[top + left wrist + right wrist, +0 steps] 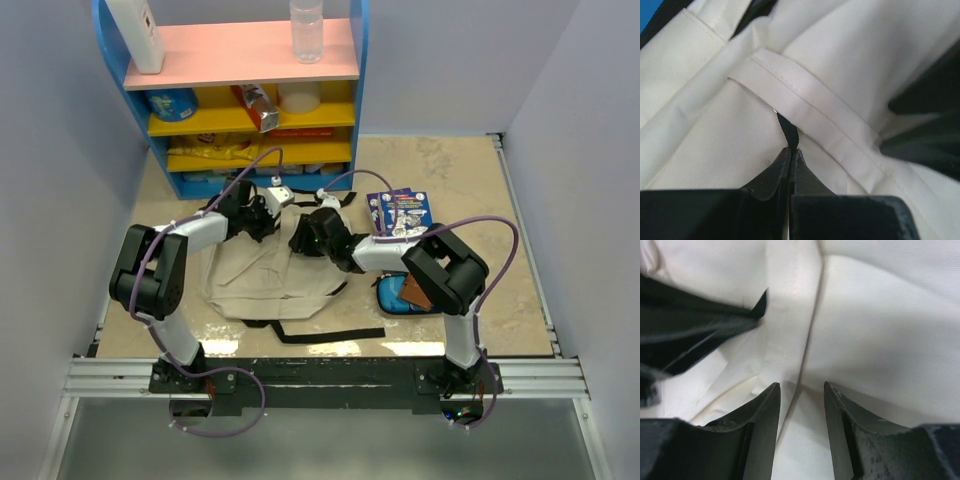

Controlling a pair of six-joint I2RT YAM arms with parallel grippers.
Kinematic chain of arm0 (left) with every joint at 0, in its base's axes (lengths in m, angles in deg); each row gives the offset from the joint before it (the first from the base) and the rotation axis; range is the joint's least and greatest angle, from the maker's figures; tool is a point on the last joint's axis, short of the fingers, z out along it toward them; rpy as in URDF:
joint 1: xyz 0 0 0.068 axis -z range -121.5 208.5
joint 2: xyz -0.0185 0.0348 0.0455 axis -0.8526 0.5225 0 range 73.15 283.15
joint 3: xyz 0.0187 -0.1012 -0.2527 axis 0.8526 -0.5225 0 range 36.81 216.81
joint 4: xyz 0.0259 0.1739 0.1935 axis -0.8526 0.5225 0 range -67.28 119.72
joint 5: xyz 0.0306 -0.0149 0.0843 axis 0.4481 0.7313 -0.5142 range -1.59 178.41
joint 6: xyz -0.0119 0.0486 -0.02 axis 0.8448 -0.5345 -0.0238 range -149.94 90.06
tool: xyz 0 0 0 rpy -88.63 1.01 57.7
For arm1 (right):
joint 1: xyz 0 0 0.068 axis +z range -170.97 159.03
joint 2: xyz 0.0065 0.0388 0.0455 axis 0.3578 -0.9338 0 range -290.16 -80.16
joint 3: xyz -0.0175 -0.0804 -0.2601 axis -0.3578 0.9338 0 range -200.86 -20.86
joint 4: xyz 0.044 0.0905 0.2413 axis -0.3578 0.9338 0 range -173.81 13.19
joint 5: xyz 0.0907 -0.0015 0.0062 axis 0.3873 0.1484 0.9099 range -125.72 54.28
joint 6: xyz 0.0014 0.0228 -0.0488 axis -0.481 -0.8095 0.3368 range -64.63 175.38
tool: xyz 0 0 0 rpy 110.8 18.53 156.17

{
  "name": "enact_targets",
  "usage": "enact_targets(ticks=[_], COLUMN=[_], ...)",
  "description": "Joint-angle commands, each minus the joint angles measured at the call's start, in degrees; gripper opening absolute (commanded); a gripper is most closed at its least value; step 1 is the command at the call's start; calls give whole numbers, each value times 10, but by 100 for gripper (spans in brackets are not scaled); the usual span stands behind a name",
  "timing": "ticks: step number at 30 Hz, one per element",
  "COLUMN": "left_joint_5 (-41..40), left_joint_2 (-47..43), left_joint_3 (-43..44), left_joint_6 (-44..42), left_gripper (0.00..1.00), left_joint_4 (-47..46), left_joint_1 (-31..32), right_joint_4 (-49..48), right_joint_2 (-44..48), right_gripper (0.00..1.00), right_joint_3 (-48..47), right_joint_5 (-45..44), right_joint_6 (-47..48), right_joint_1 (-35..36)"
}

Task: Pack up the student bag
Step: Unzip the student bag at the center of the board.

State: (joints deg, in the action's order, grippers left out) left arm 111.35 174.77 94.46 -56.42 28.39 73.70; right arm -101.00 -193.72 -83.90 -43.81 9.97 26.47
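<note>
The student bag (262,282), cream fabric with black straps, lies flat on the table between the two arms. At its top edge my left gripper (262,222) is shut on a narrow black webbing tab (788,127). The tab comes out from under a cream band (805,102) on the bag. In the left wrist view the jaws (791,149) meet with only the tab pinched at their tips. My right gripper (303,238) hovers just right of it, open (801,386) over a fold of cream fabric (880,315) with nothing held. My left gripper (695,330) crosses the left side of the right wrist view.
A colourful book (398,212) lies on the table right of the bag. A blue pencil case (392,297) sits beside the right arm's elbow. A blue, pink and yellow shelf unit (250,75) with a bottle (306,30) stands at the back.
</note>
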Motion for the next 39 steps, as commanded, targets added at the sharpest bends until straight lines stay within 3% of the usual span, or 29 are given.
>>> enact_targets(ticks=[1,6,20,31,35,39], left_joint_5=[4,9,29,33,43,61], left_joint_2=[-50,-71,-66,-85,-104,-143], left_joint_3=[-22,-46,-55,-69,-72,-76], left_joint_6=[-23,-34,-31,-47,-61,-77], left_gripper=[0,0,0,0,0,0], left_joint_4=[19,34,36,50,79,130], left_joint_1=[2,2,4,5,6,7], right_joint_4=[72,100,78,114,165,215], right_joint_2=[-3,-42,-87,-148,-181,-212], right_gripper=[45,44,42,27,13,7], right_joint_3=[-16,-87,-160,-237,-280,-299], right_joint_5=[-22,-23,13,-22,-69,-96], right_joint_6=[15,21,37,24,7,-20], right_joint_1=[-48,-65,-45,-32,-34,-38])
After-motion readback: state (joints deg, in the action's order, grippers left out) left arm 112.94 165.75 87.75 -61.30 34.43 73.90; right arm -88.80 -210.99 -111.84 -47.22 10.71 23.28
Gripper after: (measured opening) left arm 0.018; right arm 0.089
